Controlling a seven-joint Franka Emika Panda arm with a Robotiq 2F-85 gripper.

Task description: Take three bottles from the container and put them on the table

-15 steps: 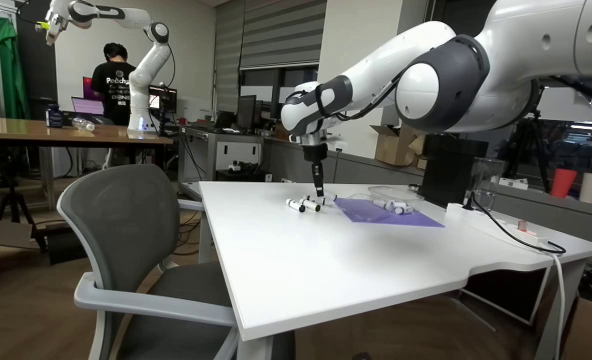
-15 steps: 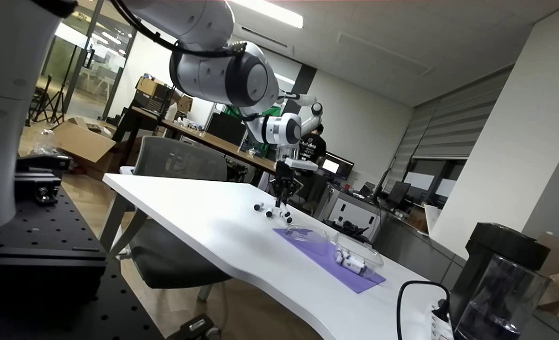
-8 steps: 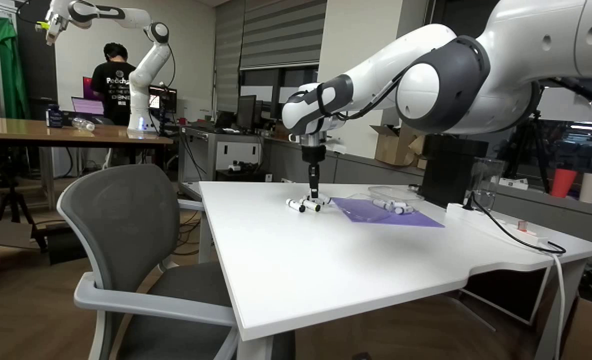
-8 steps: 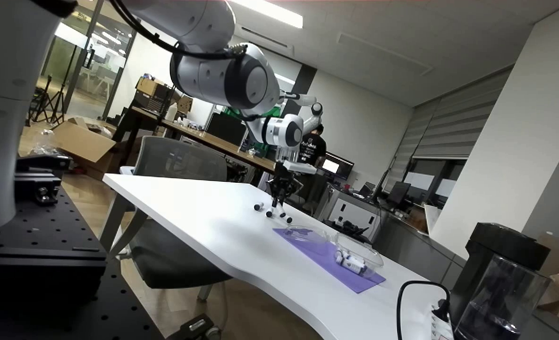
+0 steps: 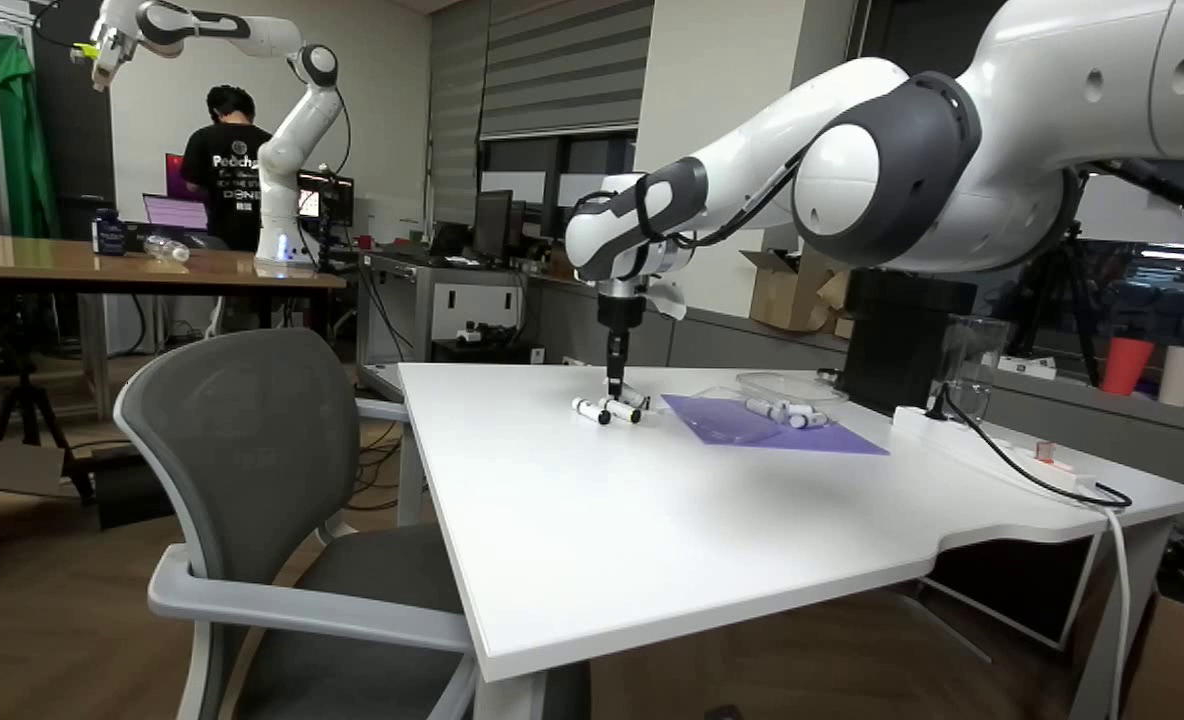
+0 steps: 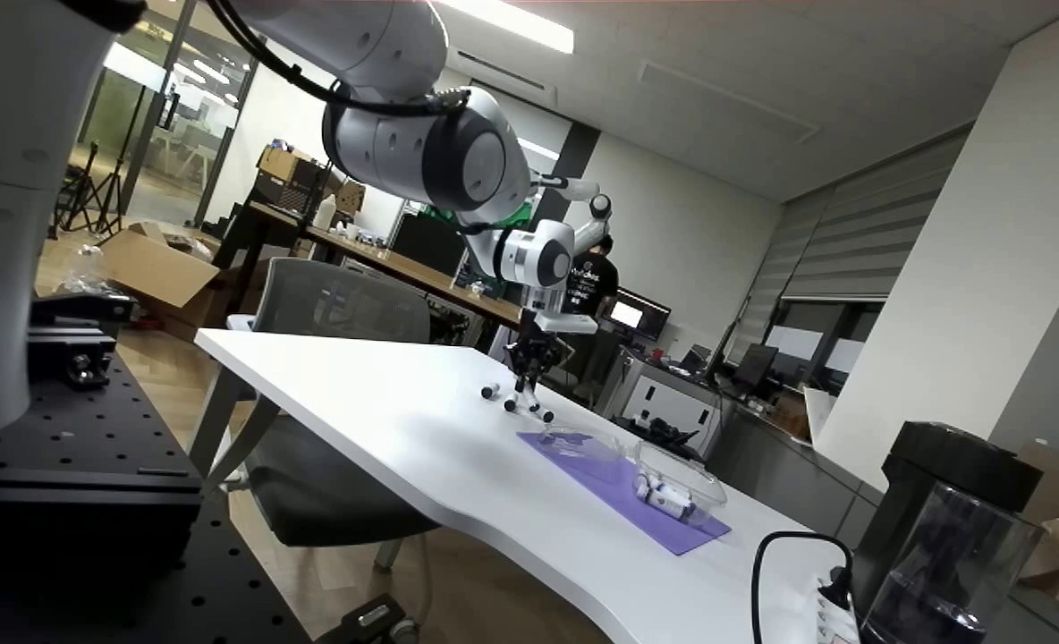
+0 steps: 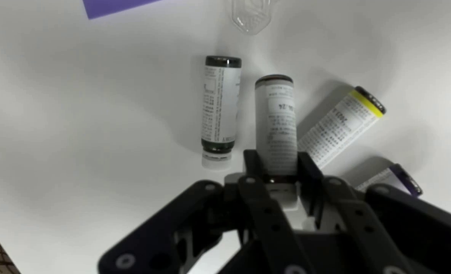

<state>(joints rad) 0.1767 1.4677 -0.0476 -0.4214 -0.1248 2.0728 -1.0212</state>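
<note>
In the wrist view my gripper (image 7: 275, 161) is shut on a white-labelled bottle (image 7: 277, 121), its fingers on either side near the cap end. Whether that bottle touches the table (image 5: 702, 540) I cannot tell. Three other bottles lie around it: a green-ended bottle (image 7: 219, 106) to the left, a yellow-banded bottle (image 7: 336, 129) to the right, and a purple-ended bottle (image 7: 393, 179) partly behind the gripper. The clear container (image 6: 695, 465) stands farther off in an exterior view, with bottles (image 6: 666, 499) inside. There my gripper (image 6: 527, 386) is low over the table's far part.
A purple sheet (image 6: 623, 496) lies under the container, and a clear plastic piece (image 6: 574, 440) rests on it. A clear tab (image 7: 251, 17) shows close to the held bottle. A power strip (image 5: 992, 450) with cables and a black appliance (image 5: 902, 340) stand at one end. A chair (image 5: 282, 450) adjoins the table.
My gripper has moved left and slightly down in an exterior view, carrying the bottle from beside the purple sheet to close behind the bottles on the table. The container has not moved.
</note>
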